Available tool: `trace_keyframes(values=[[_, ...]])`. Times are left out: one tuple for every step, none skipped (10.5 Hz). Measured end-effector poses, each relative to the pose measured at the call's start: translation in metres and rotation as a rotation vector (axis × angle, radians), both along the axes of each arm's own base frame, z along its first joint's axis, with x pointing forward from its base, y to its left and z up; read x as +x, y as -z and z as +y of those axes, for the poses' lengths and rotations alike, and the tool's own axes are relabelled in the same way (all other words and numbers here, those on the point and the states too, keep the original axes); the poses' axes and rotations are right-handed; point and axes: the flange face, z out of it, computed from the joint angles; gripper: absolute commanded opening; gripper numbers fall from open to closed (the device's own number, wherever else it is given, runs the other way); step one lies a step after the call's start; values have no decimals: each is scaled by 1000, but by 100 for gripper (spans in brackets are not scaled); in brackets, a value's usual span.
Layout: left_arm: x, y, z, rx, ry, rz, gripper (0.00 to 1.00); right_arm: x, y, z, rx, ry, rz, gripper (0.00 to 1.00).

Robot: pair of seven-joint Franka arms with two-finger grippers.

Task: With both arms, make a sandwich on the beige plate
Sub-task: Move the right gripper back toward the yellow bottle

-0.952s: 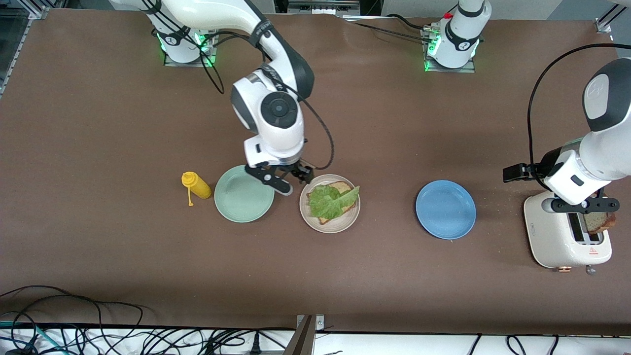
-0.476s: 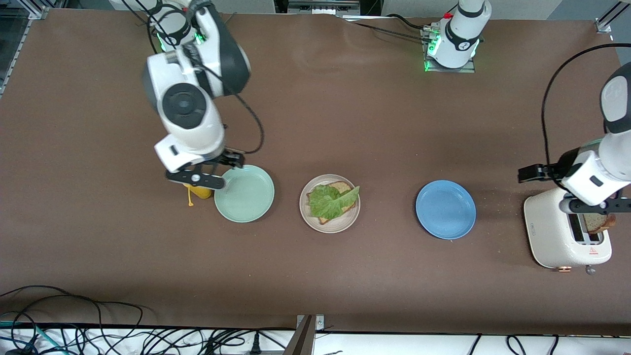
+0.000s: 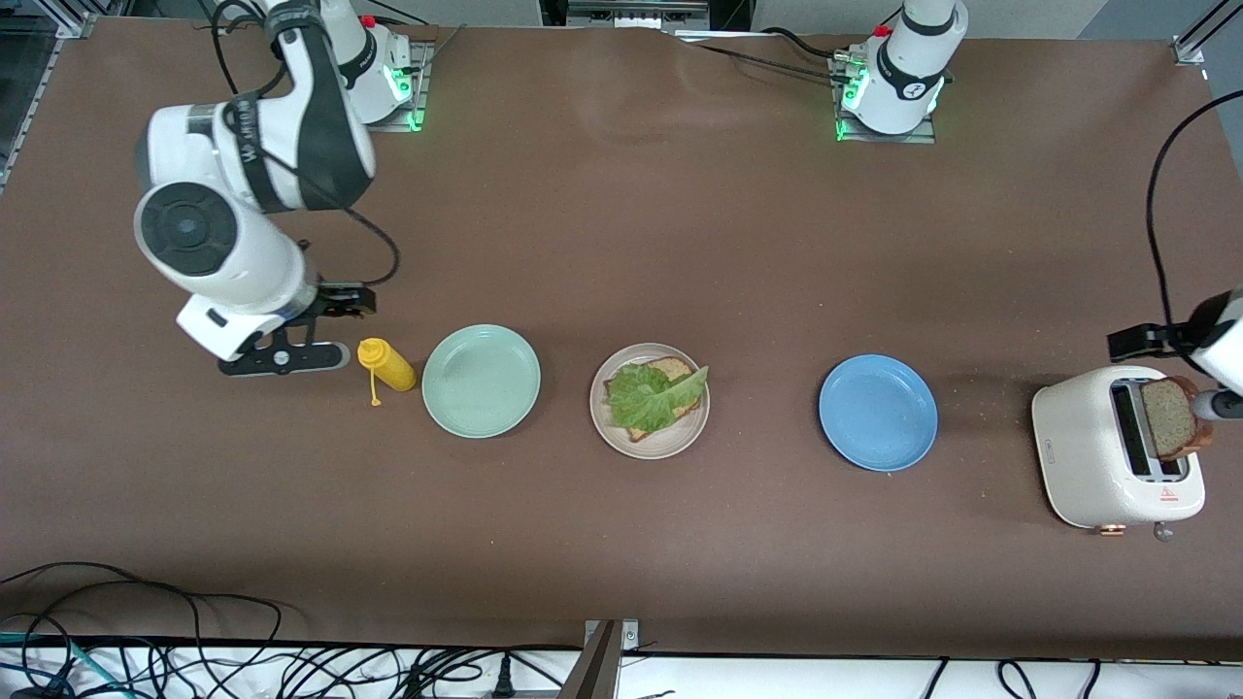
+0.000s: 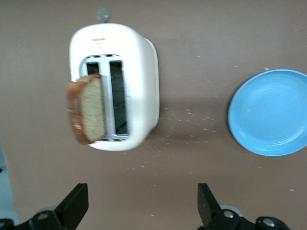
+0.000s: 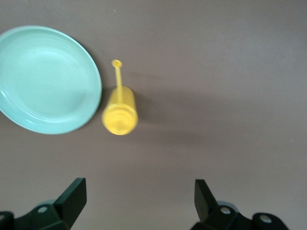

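Left gripper (image 4: 139, 206) gapes wide, empty, over toaster (image 4: 117, 86); right gripper (image 5: 136, 203) likewise wide, holding nothing.

My right gripper (image 3: 282, 357) has swung away from the beige plate (image 3: 650, 400), passed over the green plate (image 3: 482, 381), and now hangs over bare table past the mustard bottle (image 3: 386, 365), fingers spread wide. My left gripper (image 3: 1226, 403) has backed off the toaster (image 3: 1117, 447) too, so the bread slice (image 3: 1168, 418) sticking out of the slot shows fully now.

Left gripper (image 3: 1226, 403) cut off at frame edge, possibly empty.
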Motion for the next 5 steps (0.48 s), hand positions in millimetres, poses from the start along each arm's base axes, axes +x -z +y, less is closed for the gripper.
trace_keyframes(values=[[0, 3, 26, -1, 11, -17, 100, 2, 2, -22, 39, -38, 18, 100], [1, 10, 50, -1, 17, -38, 100, 3, 6, -47, 115, -73, 36, 100], [3, 20, 68, -1, 26, -55, 100, 4, 12, -78, 205, -98, 50, 100], [6, 30, 80, -1, 31, -66, 99, 3, 21, -111, 283, -119, 58, 100], [9, 40, 89, -1, 35, -76, 98, 0, 31, -144, 356, -147, 62, 100]])
